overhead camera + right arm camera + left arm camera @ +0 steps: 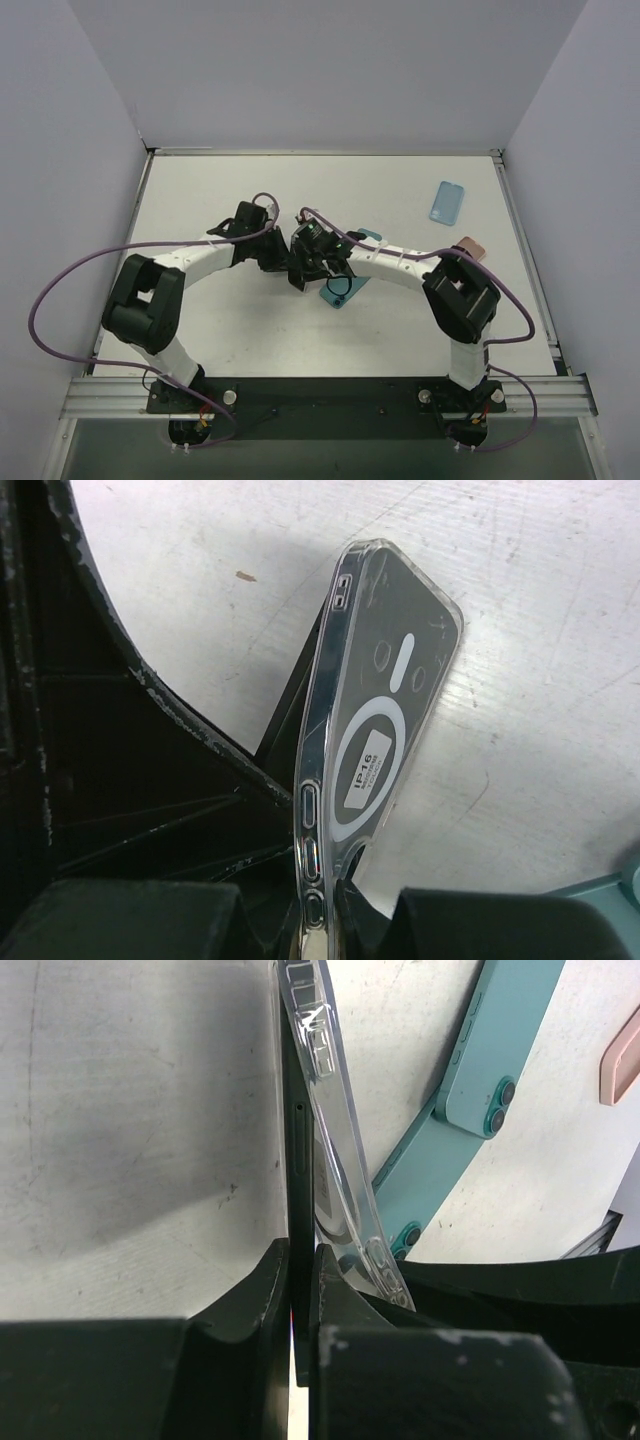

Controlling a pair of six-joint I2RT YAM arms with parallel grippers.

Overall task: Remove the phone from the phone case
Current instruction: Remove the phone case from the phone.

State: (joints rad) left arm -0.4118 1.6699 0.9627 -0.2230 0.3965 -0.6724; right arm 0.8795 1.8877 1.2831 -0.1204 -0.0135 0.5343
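Note:
Both grippers meet at mid-table, holding a phone and a clear case on edge between them. My left gripper [300, 1280] [289, 262] is shut on the thin black phone [298, 1160]. The clear phone case [336, 1130] leans away from the phone on the right at the near end and still meets it at the far end. My right gripper [335, 910] [313, 262] is shut on the button edge of the clear phone case [385, 710]. The case has a white ring and a label on its back. The phone shows dark through it.
A teal phone [340, 291] [490, 1050] lies flat on the table under the grippers, with a second teal piece [425, 1175] beside it. A blue case [447, 202] lies at the back right. A pink item [470, 247] sits by the right arm. Walls enclose the table.

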